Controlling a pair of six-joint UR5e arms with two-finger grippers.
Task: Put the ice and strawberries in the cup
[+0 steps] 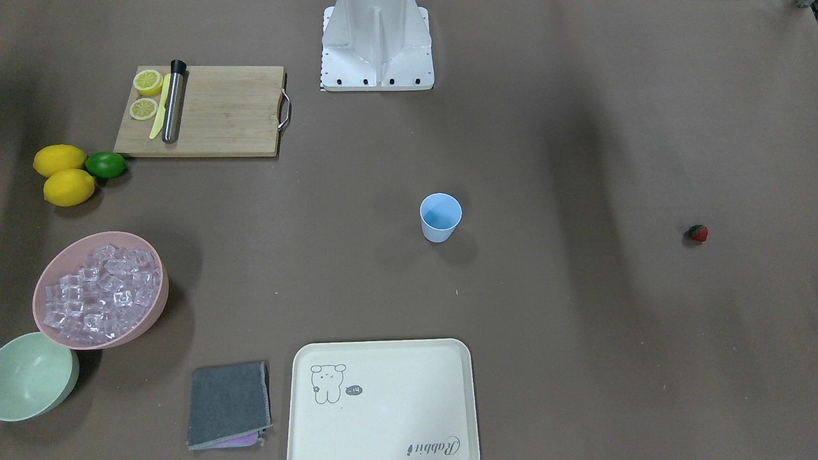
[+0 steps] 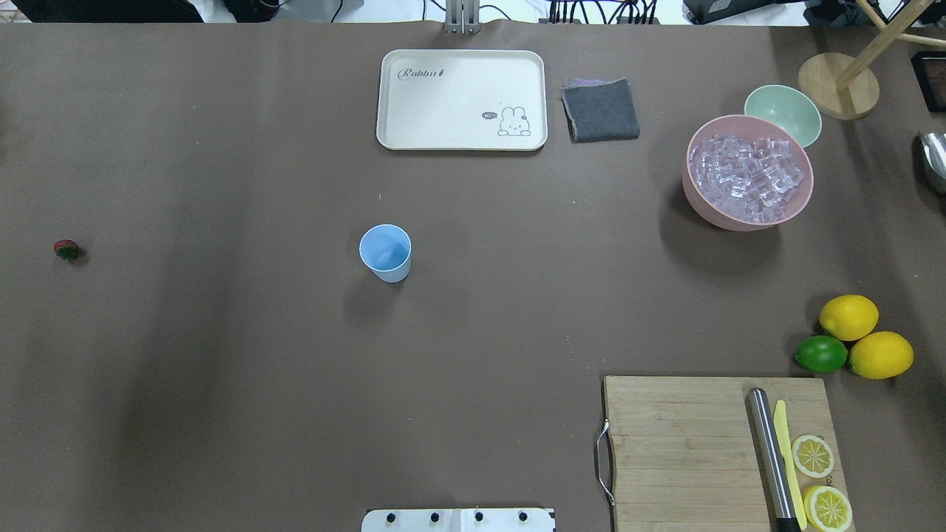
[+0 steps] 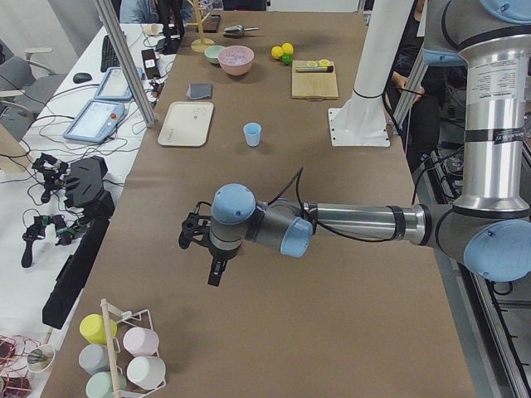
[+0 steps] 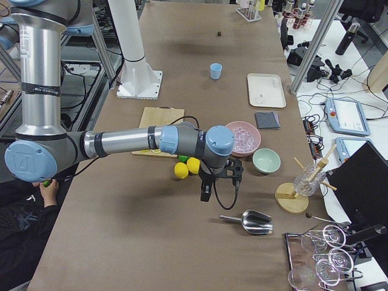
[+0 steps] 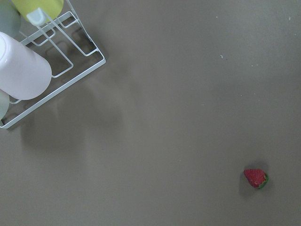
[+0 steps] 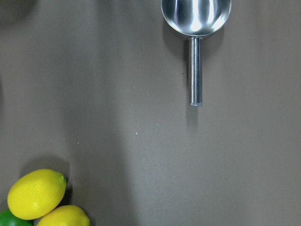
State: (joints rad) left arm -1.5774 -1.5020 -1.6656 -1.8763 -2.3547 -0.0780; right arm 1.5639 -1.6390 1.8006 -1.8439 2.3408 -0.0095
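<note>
The light-blue cup (image 1: 440, 217) stands upright and empty mid-table, and also shows in the overhead view (image 2: 385, 253). The ice (image 1: 99, 295) fills a pink bowl (image 1: 161, 300) far to the robot's right; in the overhead view the ice (image 2: 746, 177) is at the far right. The strawberry (image 1: 698, 233) lies alone far to the robot's left, and it also shows in the overhead view (image 2: 66, 250) and the left wrist view (image 5: 255, 178). My left gripper (image 3: 214, 272) hangs above the table past the strawberry. My right gripper (image 4: 205, 193) hangs near the lemons. I cannot tell whether either is open or shut.
A cream tray (image 2: 462, 140), a grey cloth (image 2: 600, 111) and a pale green bowl (image 2: 783, 111) lie at the far edge. A cutting board (image 2: 680, 443) holds lemon slices, a knife and a steel muddler. Two lemons (image 2: 879, 355) and a lime (image 2: 820, 354) sit nearby. A metal scoop (image 6: 196, 14) and a cup rack (image 5: 51, 70) are at the table's ends.
</note>
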